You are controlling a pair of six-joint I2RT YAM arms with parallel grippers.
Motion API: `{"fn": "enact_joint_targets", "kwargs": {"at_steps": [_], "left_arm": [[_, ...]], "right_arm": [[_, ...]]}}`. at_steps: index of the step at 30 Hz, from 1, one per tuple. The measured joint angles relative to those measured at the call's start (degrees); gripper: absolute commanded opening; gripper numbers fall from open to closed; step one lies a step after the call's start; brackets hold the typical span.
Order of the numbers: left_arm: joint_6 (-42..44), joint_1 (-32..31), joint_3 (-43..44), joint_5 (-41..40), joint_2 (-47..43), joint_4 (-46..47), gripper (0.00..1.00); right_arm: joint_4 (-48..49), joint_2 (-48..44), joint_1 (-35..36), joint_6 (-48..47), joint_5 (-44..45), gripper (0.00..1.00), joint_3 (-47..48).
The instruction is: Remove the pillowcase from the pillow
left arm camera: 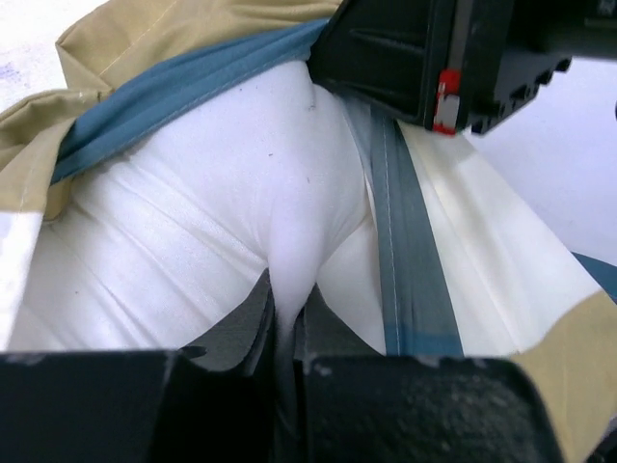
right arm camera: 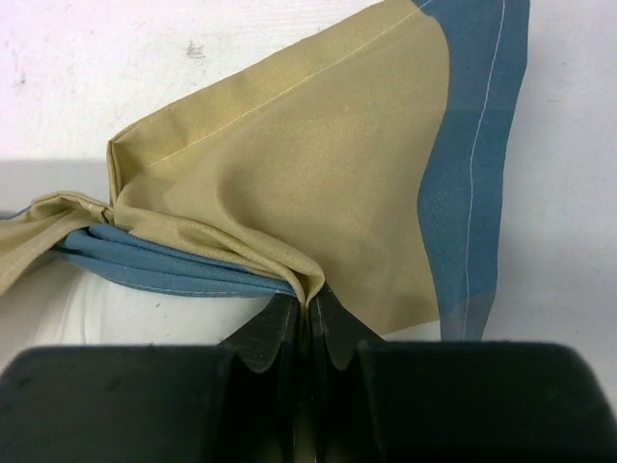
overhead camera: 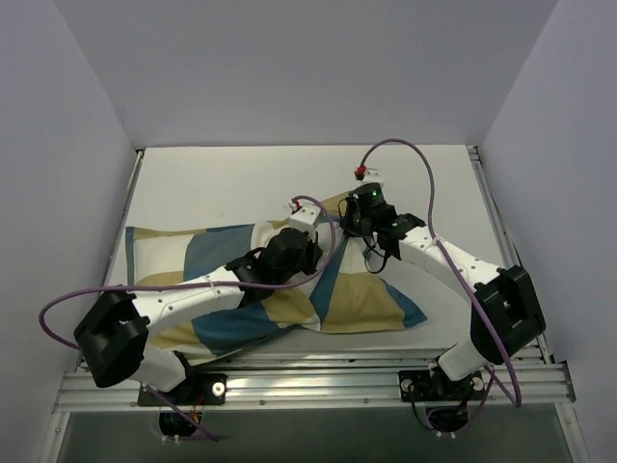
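The checked blue, tan and cream pillowcase [overhead camera: 222,280] lies across the table with the pillow inside it. The white pillow [left arm camera: 222,222] bulges out of the case's open blue-edged mouth in the left wrist view. My left gripper [left arm camera: 285,318] is shut on a pinched fold of the white pillow. My right gripper [right arm camera: 310,313] is shut on a tan fold of the pillowcase [right arm camera: 318,183] at its open end. In the top view the left gripper [overhead camera: 294,253] and the right gripper [overhead camera: 359,220] are close together over the case's open end.
White table [overhead camera: 222,183] walled by grey panels on three sides. Purple cables [overhead camera: 424,183] loop off both arms. A metal rail [overhead camera: 318,381] runs along the near edge. The right gripper's black body [left arm camera: 443,58] hangs just beyond the pillow in the left wrist view.
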Motion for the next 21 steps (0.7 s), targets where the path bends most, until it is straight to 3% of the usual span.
{"fn": "enact_joint_targets", "kwargs": {"at_steps": [12,21], "left_arm": [[-6.3,-3.0,-9.6,-2.5,-13.3,0.2,0.02],[-11.6,-3.9,-14.9,-3.7,-22.6,-2.1,0.02]], "right_arm": [[-8.7,1.6,-7.5,8.0,-17.7,0.0,4.4],[-12.5,5.1,-9.4,11.2,-26.1,0.0,7.0]]}}
